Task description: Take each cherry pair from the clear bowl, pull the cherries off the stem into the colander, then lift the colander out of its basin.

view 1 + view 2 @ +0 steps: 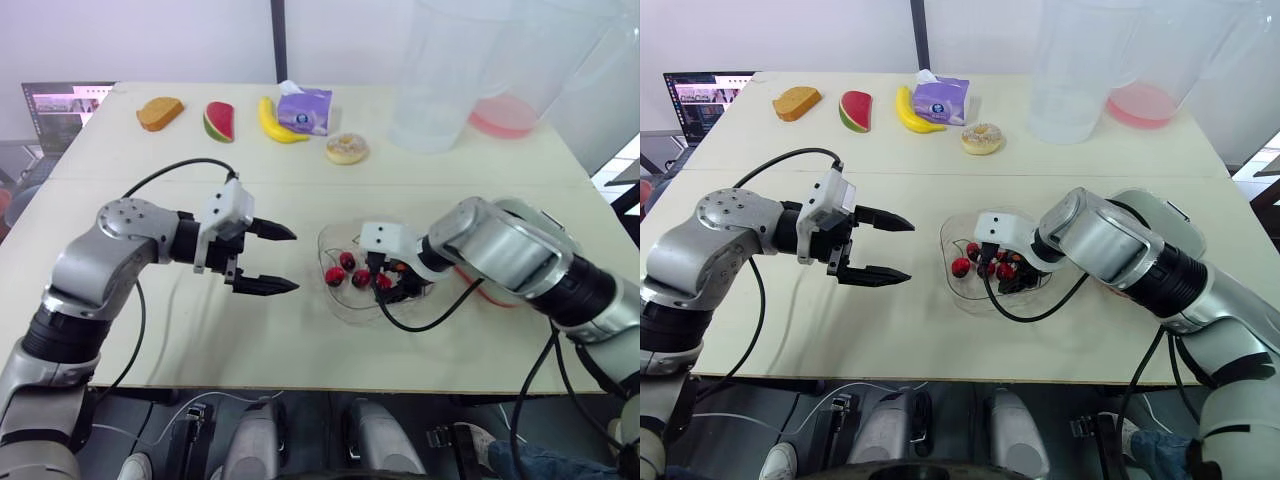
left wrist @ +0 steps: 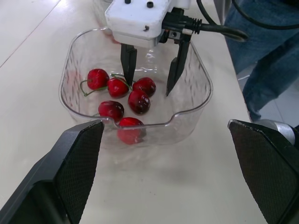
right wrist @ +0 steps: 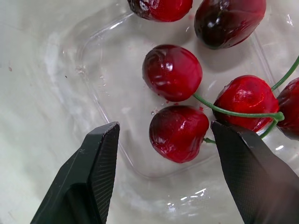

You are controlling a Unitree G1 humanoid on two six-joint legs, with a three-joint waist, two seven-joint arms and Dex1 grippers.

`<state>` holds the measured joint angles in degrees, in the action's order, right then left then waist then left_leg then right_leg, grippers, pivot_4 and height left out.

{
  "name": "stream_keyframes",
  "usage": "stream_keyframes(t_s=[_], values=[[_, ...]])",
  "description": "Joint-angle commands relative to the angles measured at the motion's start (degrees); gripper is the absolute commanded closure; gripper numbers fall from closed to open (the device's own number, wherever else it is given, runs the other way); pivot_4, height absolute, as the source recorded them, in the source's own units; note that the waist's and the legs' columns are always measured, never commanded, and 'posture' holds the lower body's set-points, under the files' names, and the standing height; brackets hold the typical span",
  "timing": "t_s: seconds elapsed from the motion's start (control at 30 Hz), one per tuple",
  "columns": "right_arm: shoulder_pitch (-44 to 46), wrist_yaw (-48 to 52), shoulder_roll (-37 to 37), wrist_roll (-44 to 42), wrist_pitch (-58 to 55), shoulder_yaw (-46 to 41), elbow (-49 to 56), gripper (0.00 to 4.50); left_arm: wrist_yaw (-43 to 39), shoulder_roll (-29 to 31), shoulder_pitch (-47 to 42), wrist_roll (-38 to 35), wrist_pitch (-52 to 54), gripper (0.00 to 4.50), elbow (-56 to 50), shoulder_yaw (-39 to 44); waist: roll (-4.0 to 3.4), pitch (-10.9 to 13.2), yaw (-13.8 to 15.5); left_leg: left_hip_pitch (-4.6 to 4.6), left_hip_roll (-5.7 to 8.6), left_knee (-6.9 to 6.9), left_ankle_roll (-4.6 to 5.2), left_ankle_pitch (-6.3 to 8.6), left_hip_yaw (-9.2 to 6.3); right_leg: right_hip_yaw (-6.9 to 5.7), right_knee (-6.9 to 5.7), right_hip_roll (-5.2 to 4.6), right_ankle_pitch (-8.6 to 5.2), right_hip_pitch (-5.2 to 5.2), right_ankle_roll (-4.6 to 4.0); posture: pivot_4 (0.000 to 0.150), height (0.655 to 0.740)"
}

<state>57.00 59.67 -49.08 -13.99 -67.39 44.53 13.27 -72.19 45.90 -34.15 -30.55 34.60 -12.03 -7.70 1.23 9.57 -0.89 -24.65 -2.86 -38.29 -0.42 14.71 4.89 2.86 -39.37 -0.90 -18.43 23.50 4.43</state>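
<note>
While the right hand [image 2: 148,86] is down inside the bowl [image 2: 198,98], we're on step one: picking a cherry pair. Its fingers are spread wide and grip nothing, and the tips straddle the cherries [image 2: 139,101]. In the right wrist view one cherry [image 3: 179,133] lies between the fingers, with a green stem [image 3: 233,113] running to its partner [image 3: 246,101].

The left hand [image 1: 294,261] hovers just left of the bowl over the worktop [image 1: 300,340]. It's also open and empty, tips pointing at the bowl.

The bowl sits mid-worktop on the near side with about six cherries in it, so my read is the task is barely started. I can't place the colander for sure. The basin just right of the bowl, partly under the right arm, may hold it.

Next move, as I judge it:
- Close the right hand on that cherry or where the stems join.
- Lift it clear of the bowl rim.
- Bring the pair to the left hand, which takes the other end.
- Pull the two apart over the colander.

The cherry is round and slick, so the grip needs to be centred.
</note>
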Motion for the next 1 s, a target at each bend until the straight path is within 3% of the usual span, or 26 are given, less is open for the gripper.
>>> stream_keyframes(t_s=[0.03,0.1,0.17,0.4,0.77,1.0], values=[[0.31,0.5,0.3,1.28,0.7,-1.14,0.68,3.04,0.42,0.08,-1.17,-1.03,0.37,0.0,-1.88,1.9,0.0,0.0,-0.02,0.0,0.0,0.0,0.0,0.0,0.0,0.0,0.0,0.0,0.0,0.0,0.0,0.15,0.74],[0.32,0.66,0.51,1.55,0.81,-1.24,0.62,3.82,0.53,0.05,-1.24,-1.16,0.54,0.0,-1.92,1.95,0.0,0.0,-0.02,0.0,0.0,0.0,0.0,0.0,0.0,0.0,0.0,0.0,0.0,0.0,0.0,0.15,0.74],[0.32,0.9,0.58,1.73,0.87,-1.31,0.71,4.11,0.59,0.05,-1.28,-1.29,0.71,0.0,-2.01,2.01,0.0,0.0,-0.02,0.0,0.0,0.0,0.0,0.0,0.0,0.0,0.0,0.0,0.0,0.0,0.0,0.15,0.74],[1.2,2.04,-0.44,1.43,0.93,-4.25,2.56,4.11,0.63,-0.14,-1.94,-1.41,0.93,0.0,-1.71,1.91,0.0,0.0,-0.03,0.0,0.0,0.0,0.0,0.0,0.0,0.0,0.0,0.01,0.0,0.0,0.0,0.15,0.74],[-0.63,1.17,-5.38,-2.83,-2.0,-17.91,16.64,4.11,0.97,-1.97,-5.37,-2.73,2.26,0.0,1.08,2.36,0.0,0.0,-0.02,0.03,-0.01,0.0,0.0,0.0,-0.02,-0.01,-0.01,0.0,0.0,-0.02,0.0,0.15,0.74],[-10.81,-5.06,-7.11,2.62,17.07,-25.37,25.78,4.11,2.87,-6.15,-11.29,-7.38,7.94,0.0,6.59,4.79,0.01,0.0,0.1,0.03,0.03,-0.01,0.0,0.0,-0.02,-0.01,0.0,0.05,-0.01,-0.06,0.01,0.15,0.74]])
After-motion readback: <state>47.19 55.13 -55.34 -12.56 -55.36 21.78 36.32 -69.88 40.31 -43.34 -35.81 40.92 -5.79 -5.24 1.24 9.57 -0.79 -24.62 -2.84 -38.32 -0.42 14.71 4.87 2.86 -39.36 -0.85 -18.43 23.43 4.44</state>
